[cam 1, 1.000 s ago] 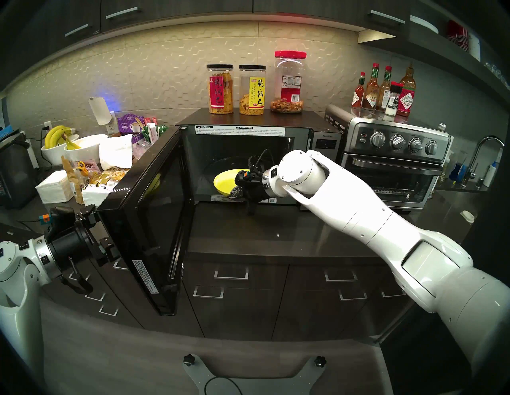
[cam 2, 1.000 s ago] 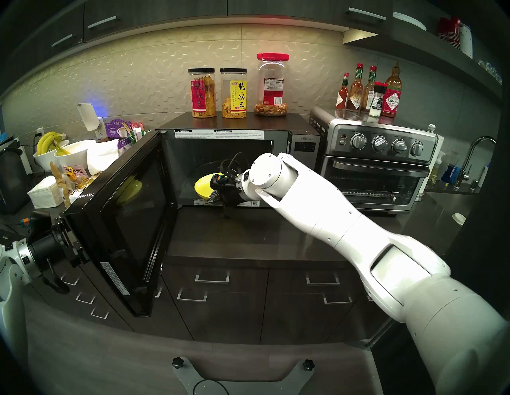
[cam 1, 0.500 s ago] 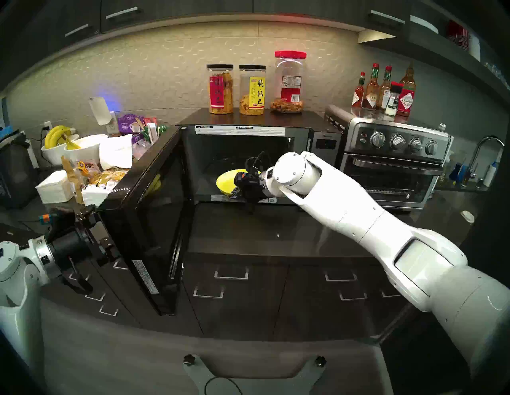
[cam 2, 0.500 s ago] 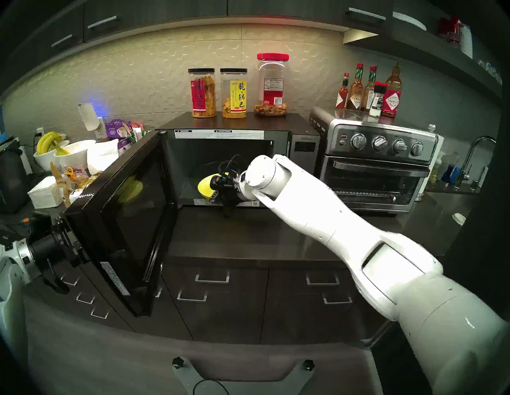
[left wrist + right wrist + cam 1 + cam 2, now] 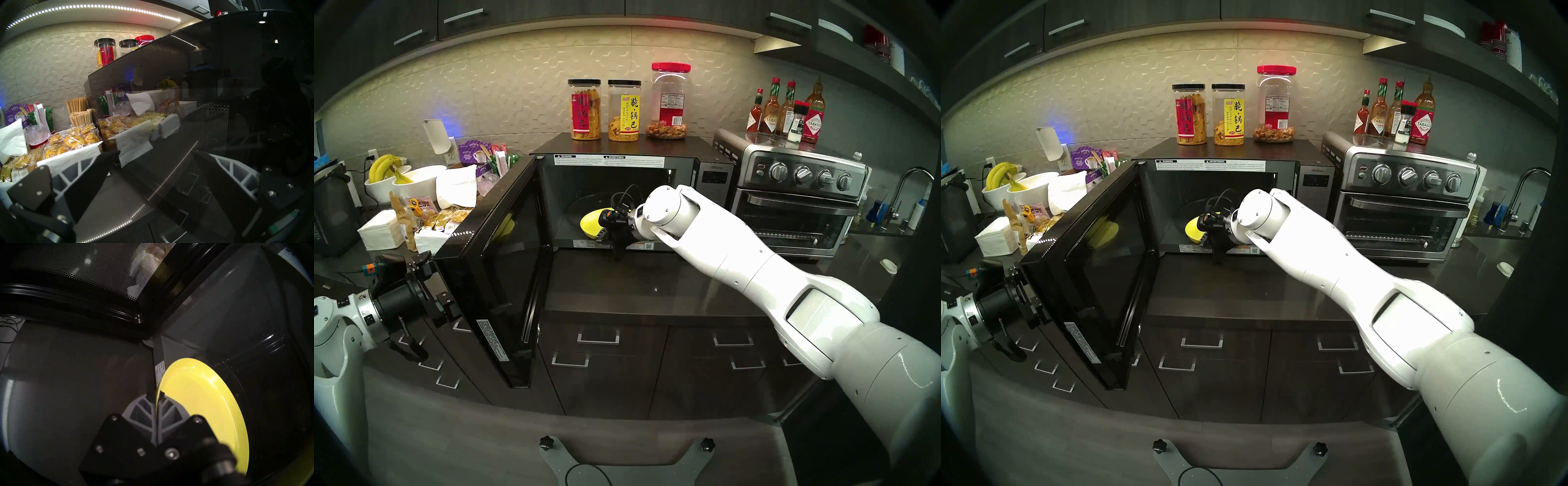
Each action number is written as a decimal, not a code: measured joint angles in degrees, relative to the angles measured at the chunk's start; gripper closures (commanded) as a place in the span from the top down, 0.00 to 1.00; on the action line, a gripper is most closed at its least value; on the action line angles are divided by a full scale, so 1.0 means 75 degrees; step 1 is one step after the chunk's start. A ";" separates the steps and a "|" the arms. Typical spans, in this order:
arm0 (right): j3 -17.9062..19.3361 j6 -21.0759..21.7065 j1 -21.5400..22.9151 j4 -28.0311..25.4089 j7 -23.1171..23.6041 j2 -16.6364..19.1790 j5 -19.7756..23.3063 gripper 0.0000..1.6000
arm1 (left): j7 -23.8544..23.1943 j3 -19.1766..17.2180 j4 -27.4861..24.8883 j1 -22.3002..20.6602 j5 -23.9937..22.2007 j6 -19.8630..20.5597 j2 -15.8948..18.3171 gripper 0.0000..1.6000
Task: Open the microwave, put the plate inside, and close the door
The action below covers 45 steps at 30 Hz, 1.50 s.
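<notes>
Since a second ago your right arm has pushed a bit further into the microwave (image 5: 629, 190), carrying the plate (image 5: 593, 222) deeper through the opening; left arm and door look unchanged. Head left view: you see the door (image 5: 504, 271) swung wide to the left, the plate tilted on edge just inside the cavity mouth, above the front lip, with the right gripper (image 5: 605, 234) clamped on its near rim. The left gripper (image 5: 444, 281) sits against the door's outer face near its free edge. Three snack jars stand on the microwave top, and the toaster oven (image 5: 795, 200) is just beside it on the right. Head right view: same layout, plate (image 5: 1195, 229) half hidden behind the wrist, with a yellow reflection in the door glass (image 5: 1104, 261). Left wrist view: you get the left gripper's fingers (image 5: 95, 173) spread apart with the door's glass face (image 5: 220, 105) close by on the right; nothing sits between them, and I can't tell contact from here. Right wrist view: right gripper (image 5: 157, 396) is pinched tight on the plate's rim (image 5: 200, 392), with the plate canted over the dark turntable area and the door's mesh window at top left.
</notes>
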 measured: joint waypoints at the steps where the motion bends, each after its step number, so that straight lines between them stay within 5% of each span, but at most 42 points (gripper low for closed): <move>1: 0.0002 -0.0009 0.0023 0.0081 -0.0012 -0.0046 -0.0014 0.00 | -0.0001 0.0000 0.0000 -0.0001 0.0001 0.0000 0.0000 1.00; 45: 0.0228 -0.0453 0.0783 0.2609 -0.0354 -0.1357 -0.0426 0.00 | -0.0026 -0.0002 0.0002 -0.0022 0.0026 0.0010 -0.0021 1.00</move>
